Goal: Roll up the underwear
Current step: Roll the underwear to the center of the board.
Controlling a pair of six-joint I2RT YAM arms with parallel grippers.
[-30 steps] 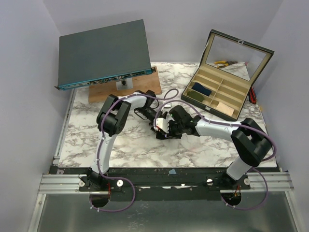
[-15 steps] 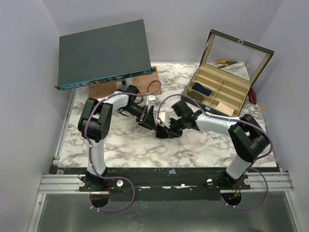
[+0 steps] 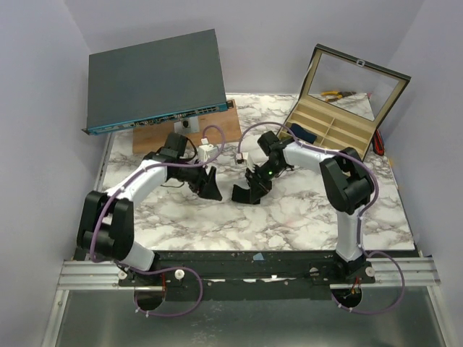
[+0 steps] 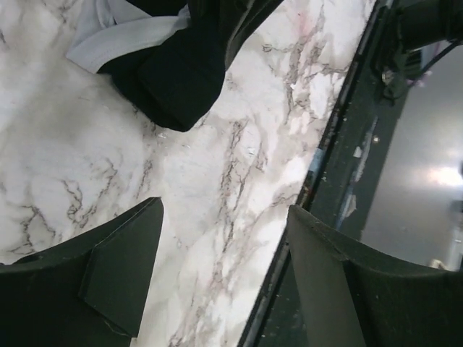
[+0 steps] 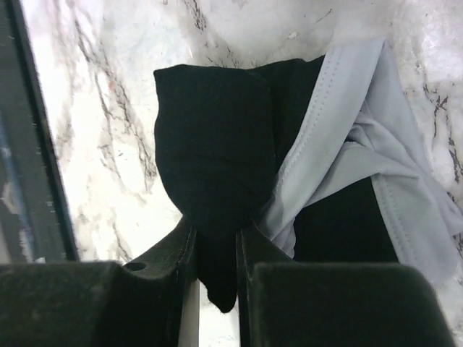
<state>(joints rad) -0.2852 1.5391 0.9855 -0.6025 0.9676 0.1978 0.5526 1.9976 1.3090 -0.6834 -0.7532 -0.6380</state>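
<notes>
The underwear (image 5: 210,144) is a bunched black garment with a pale waistband, lying on the marble table (image 3: 304,217). My right gripper (image 5: 215,231) is shut on a black fold of it, the cloth pinched between both fingers. In the top view the right gripper (image 3: 255,182) points down over the underwear (image 3: 242,194) at mid-table. My left gripper (image 3: 209,186) stands just left of it, apart from the cloth. In the left wrist view the left gripper (image 4: 224,224) is open over bare marble, with the underwear (image 4: 173,79) ahead of its fingertips.
An open compartment box (image 3: 327,141) with a mirrored lid stands at the back right, a dark blue roll (image 3: 304,134) in one cell. A flat grey case (image 3: 155,79) rests on a wooden board (image 3: 184,134) at the back left. The table's dark front rail (image 4: 347,181) is close to the left gripper.
My left arm has swung out to the left and its gripper has come away from the underwear and opened. The right gripper keeps its hold and has turned in toward the middle.
</notes>
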